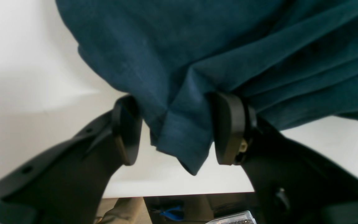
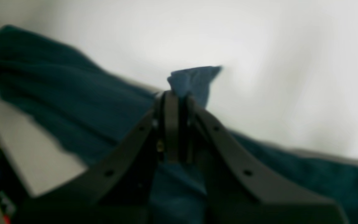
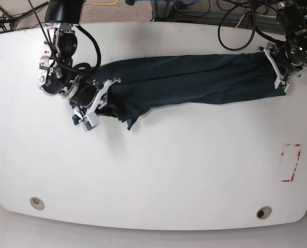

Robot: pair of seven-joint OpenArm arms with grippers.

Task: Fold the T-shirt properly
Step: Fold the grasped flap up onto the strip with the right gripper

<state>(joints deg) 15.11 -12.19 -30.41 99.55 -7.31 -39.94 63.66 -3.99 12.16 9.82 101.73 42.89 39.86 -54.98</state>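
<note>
White tabletop (image 3: 158, 170) fills most of the base view, and we see the T-shirt (image 3: 195, 80) drawn out across it as a long, bunched band running from one arm to the other. It lies gathered in lengthwise folds rather than spread flat, which we judge comes from being pulled taut between two ends.

Our right gripper (image 2: 176, 93) has its jaws pressed together on a pinch of the cloth; a small blue tuft pokes out past the tips in the right wrist view, so it has hold of that end of the shirt. This grip seems to be the moving end of the stretch.

Our left gripper (image 1: 172, 130) stands partly open, its two pads on either side of a hemmed corner of the cloth, perhaps a sleeve cuff, which hangs between them. Both pads seem to touch the fabric, so we judge the corner is clamped, not just straddled.

A red rectangular marking (image 3: 292, 163) sits on the table well apart from the shirt. No neat fold is made yet; the garment needs flattening first, in our judgement.
</note>
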